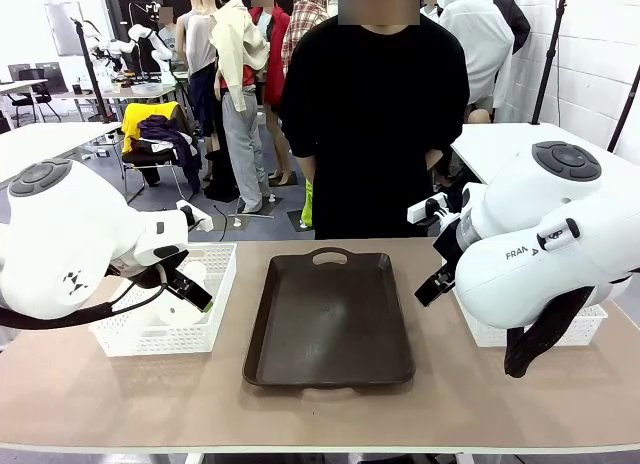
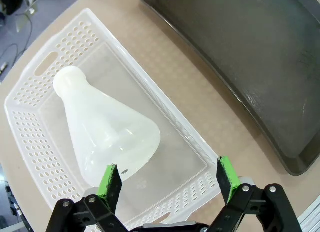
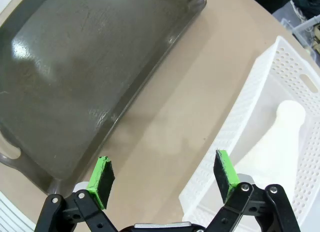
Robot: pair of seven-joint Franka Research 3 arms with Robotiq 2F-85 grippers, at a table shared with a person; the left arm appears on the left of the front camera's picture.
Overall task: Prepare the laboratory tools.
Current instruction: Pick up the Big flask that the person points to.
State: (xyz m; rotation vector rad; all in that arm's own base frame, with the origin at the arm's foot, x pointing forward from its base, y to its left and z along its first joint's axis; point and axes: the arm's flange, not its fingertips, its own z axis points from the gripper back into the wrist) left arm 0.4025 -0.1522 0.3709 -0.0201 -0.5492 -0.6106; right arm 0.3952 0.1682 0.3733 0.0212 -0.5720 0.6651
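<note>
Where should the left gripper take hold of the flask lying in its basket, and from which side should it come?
Probably the narrow neck end. The flask lies on its side in the white basket, so the walls block a sideways approach. The open left gripper should come from above, one finger on each side of the neck, where the cone is slimmest.
</note>
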